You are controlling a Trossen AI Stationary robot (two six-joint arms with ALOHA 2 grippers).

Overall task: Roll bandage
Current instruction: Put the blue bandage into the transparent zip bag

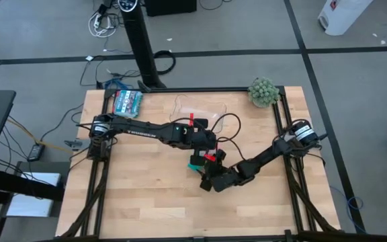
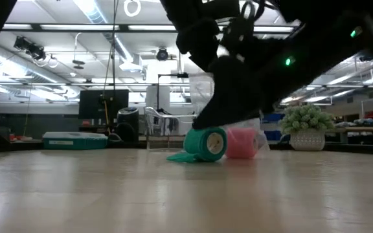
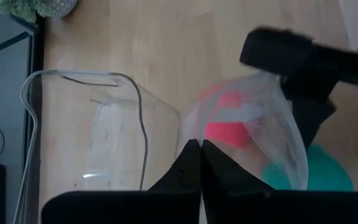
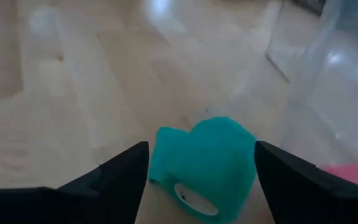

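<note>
While my right gripper (image 4: 197, 180) stands wide with the bandage (image 4: 204, 163) sitting between its fingers untouched, near the middle of the table (image 1: 146, 195), my worry is the loose tail lying flat beside the roll: any nudge could send it rolling and unwinding. My left gripper (image 3: 201, 149), pinched shut on a clear bag (image 3: 253, 124) holding a pink roll (image 3: 229, 127), could drag that against it.
</note>
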